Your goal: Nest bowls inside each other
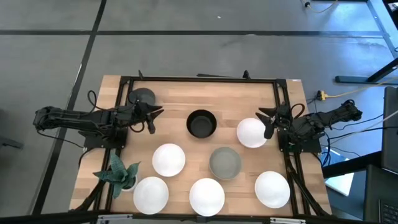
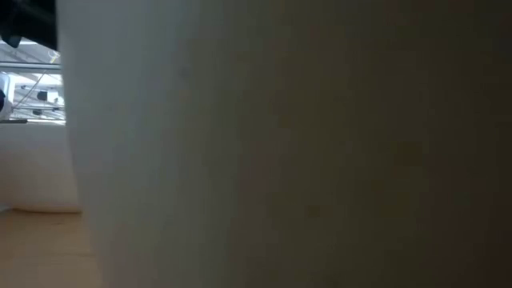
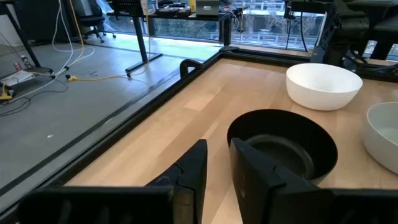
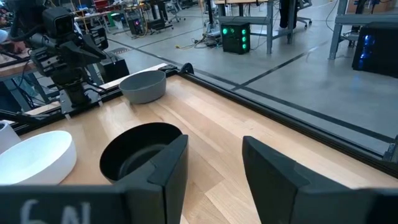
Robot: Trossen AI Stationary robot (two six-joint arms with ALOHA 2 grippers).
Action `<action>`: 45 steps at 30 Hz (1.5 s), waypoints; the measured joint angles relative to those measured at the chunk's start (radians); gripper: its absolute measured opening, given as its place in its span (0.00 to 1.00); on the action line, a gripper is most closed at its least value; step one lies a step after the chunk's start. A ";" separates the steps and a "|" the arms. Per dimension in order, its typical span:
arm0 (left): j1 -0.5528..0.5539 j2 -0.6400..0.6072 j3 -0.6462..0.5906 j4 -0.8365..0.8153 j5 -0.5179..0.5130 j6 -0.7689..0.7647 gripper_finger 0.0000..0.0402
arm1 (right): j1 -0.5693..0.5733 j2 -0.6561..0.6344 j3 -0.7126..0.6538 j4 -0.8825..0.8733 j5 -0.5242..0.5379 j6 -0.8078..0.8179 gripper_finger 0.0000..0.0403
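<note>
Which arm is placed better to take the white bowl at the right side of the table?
The right arm. Its open gripper sits right beside that white bowl, while the left gripper, also open, waits across the table, beyond the black bowl.

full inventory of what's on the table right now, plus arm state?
white bowls: 5. One by the right edge, one centre-left, three along the near edge.
grey bowls: 2. One at the far left corner, one mid-table.
black bowl: 1, far centre.
plant: 1, green, near left corner.
table: 1, light wood, black frame.
left hand: open, empty, at the left edge, facing the black bowl.
right hand: open, empty, at the right edge, next to a white bowl.
</note>
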 joint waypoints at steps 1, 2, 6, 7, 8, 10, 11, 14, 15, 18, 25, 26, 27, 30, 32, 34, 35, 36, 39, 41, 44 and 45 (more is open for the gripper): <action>0.000 0.000 0.000 0.000 0.000 0.000 0.17 | 0.000 0.000 0.000 0.000 0.000 -0.003 0.38; 0.000 0.000 0.000 0.000 0.000 0.000 0.17 | 0.000 0.000 0.000 0.000 0.001 -0.019 0.38; 0.000 0.000 0.000 0.000 0.000 0.000 0.17 | 0.000 0.000 0.000 0.005 0.055 -0.102 0.38; 0.000 0.000 0.000 0.000 0.000 0.000 0.17 | 0.000 0.000 0.000 0.006 0.070 -0.116 0.38; 0.000 0.000 0.000 0.000 0.000 0.000 0.17 | 0.000 0.000 0.000 0.014 0.082 -0.127 0.38; 0.000 0.000 0.000 0.000 0.000 0.000 0.17 | 0.000 0.000 0.000 0.044 0.097 -0.129 0.38; 0.000 0.000 0.000 0.000 0.000 0.000 0.17 | 0.000 0.000 0.000 0.056 0.098 -0.132 0.38; 0.000 0.000 0.000 0.000 0.000 0.000 0.17 | 0.000 0.000 0.000 0.075 0.096 -0.187 0.38; 0.000 0.000 0.000 0.000 0.000 0.000 0.17 | 0.000 0.000 0.000 0.076 0.089 -0.205 0.38; 0.000 0.000 0.000 0.000 0.000 0.000 0.17 | 0.000 0.000 0.000 0.076 0.049 -0.203 0.38; 0.000 0.000 0.000 0.000 0.000 0.000 0.17 | 0.000 0.005 0.017 0.062 -0.035 -0.154 0.38; 0.000 0.000 0.000 0.000 0.000 0.000 0.17 | 0.000 0.009 0.025 0.054 -0.047 -0.155 0.38; 0.000 0.000 0.000 0.000 0.000 0.000 0.17 | 0.000 0.014 0.036 0.039 -0.062 -0.154 0.38; 0.000 0.000 0.000 0.000 0.000 0.000 0.17 | 0.000 0.043 0.077 -0.012 -0.106 -0.111 0.38; 0.000 0.000 0.000 0.000 0.000 0.000 0.17 | 0.000 0.073 0.106 -0.074 -0.127 -0.047 0.38; 0.000 0.000 0.000 0.000 0.000 0.000 0.17 | 0.000 0.114 0.135 -0.151 -0.133 0.009 0.38; 0.000 0.000 0.000 0.000 0.000 0.000 0.17 | 0.000 0.137 0.151 -0.200 -0.135 0.042 0.38; 0.000 0.000 0.000 0.000 0.000 0.000 0.17 | -0.001 0.161 0.171 -0.247 -0.136 0.079 0.38; 0.000 0.000 0.000 0.000 0.000 0.000 0.17 | -0.026 0.229 0.237 -0.387 -0.169 0.239 0.38; 0.000 0.000 0.000 0.000 0.000 0.000 0.17 | -0.055 0.271 0.275 -0.491 -0.211 0.376 0.38; 0.000 0.000 0.000 0.000 0.000 0.000 0.17 | -0.096 0.326 0.319 -0.625 -0.294 0.536 0.38; 0.000 0.000 0.000 0.000 0.000 0.000 0.17 | -0.107 0.340 0.325 -0.652 -0.318 0.575 0.38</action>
